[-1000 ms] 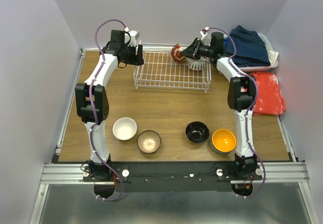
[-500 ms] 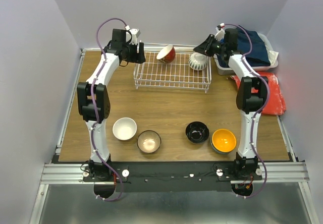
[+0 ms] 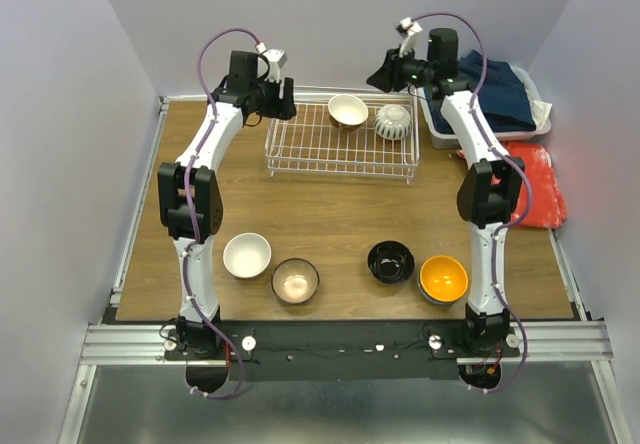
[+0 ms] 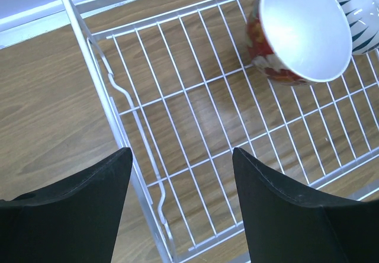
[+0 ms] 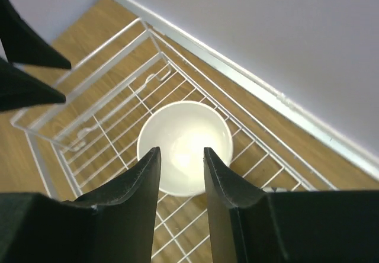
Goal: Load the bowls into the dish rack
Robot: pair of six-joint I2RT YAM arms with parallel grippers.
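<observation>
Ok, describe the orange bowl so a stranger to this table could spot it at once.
On the wooden table, four bowls stand in a loose row along the near edge. The orange bowl is the rightmost, beside the glossy black bowl, and the only brightly coloured one there.

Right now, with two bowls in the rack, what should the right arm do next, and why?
Probably swing the right gripper back toward the orange bowl, one of those left on the table: its jaws stand apart holding nothing, and the red-patterned bowl already lies in the rack.
</observation>
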